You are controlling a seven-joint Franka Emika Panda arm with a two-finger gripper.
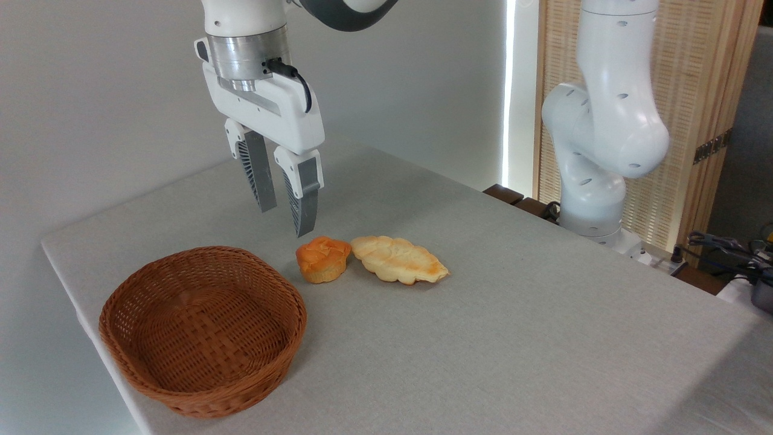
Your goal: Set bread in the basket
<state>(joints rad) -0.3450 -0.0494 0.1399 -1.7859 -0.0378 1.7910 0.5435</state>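
Hand (285,219): parted, holding nothing, above and clear of the bread.
Bread (323,258): upright on the surface (513,314), dome up, no long axis.
Loaf (398,258): touching at its 3 o'clock.
Basket (145,380): near at 8 o'clock, by the surface's left edge.

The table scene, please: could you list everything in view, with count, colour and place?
bread: one, deep orange, on the table just right of the basket, touching the loaf.
braided loaf: one, pale golden, right of the bread.
basket: one, reddish-brown wicker, front left of the table, nothing in it.
table: one, light grey cloth.
slatted screen: one, pale wood, back right.
cables: several, dark, far right.
arm: one, white, base at back right.
gripper: one, white with grey fingers, open, above the bread.
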